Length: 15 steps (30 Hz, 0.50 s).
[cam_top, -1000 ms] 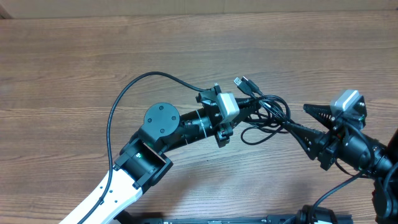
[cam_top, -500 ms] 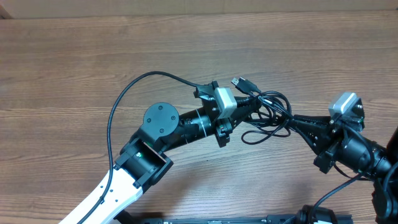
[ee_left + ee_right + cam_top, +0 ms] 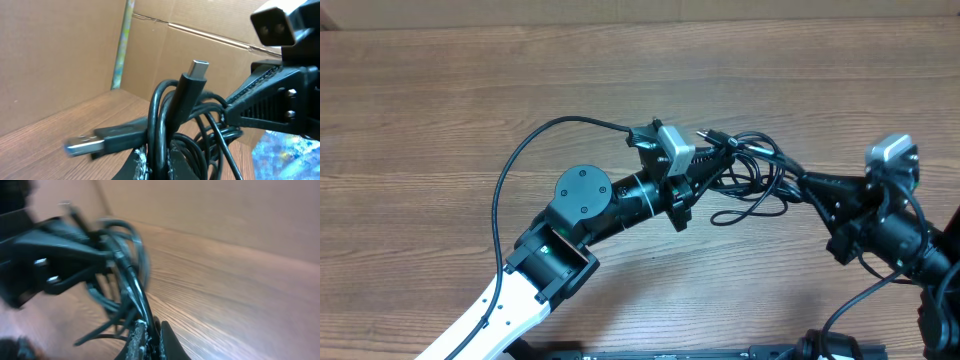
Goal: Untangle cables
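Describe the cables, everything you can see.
The cables are thin glossy black cords bunched in tangled loops over the wooden table. One plug with a silver tip points up; a flat silver-ended plug sticks out sideways. The left hand pinches several strands on one side, the right hand a strand on the other.

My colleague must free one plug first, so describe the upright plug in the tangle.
Above the wooden table, find the bunch of black cables. In the left wrist view one plug stands upright above the jaws. Its small rounded silver tip points up, whereas the neighbouring plug lies sideways with a wider flat end.
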### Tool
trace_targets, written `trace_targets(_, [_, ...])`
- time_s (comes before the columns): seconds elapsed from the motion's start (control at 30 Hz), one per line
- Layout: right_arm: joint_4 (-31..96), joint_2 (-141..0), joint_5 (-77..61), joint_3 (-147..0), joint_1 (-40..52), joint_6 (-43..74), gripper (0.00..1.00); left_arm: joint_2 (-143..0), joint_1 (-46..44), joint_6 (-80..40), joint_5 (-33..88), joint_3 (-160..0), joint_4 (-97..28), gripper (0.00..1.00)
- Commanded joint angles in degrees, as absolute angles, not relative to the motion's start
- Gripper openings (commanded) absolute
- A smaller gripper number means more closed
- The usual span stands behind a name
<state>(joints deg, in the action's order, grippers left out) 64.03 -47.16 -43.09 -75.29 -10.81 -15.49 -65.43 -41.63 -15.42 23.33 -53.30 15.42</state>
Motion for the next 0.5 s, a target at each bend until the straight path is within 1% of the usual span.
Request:
trace_targets(0.0, [63.1,-47.0,-26.3,-76.1,-10.9,-2.8,0.04,-65.2,-41.6,-17.2,20.4,-54.3,15.9,0.04])
trace_targets(0.2, [62.9,-47.0,-20.3,-76.1,-10.9,3.1,0.04,-65.2,-41.6,-17.2,20.4,-54.3,15.2,0.04])
trace_targets(0.3, [62.8,-47.0,-21.1,-76.1,-10.9,2.7,0.04,-65.2,-41.6,-17.2,20.4,-54.3,15.0,0.04])
trace_targets(0.37, [63.0,-47.0,-25.4,-76.1,-10.9,-1.3,0.04,-65.2,-41.6,-17.2,20.4,-54.3,14.9,0.04])
trace_targets(0.4, [63.2,-47.0,-28.3,-76.1,-10.9,-4.1,0.10,-65.2,-41.6,-17.2,20.6,-54.3,14.8,0.04])
trace_targets(0.47, [63.9,-47.0,-35.9,-76.1,-10.9,-11.0,0.25,-65.2,-41.6,-17.1,20.6,-54.3,14.2,0.04])
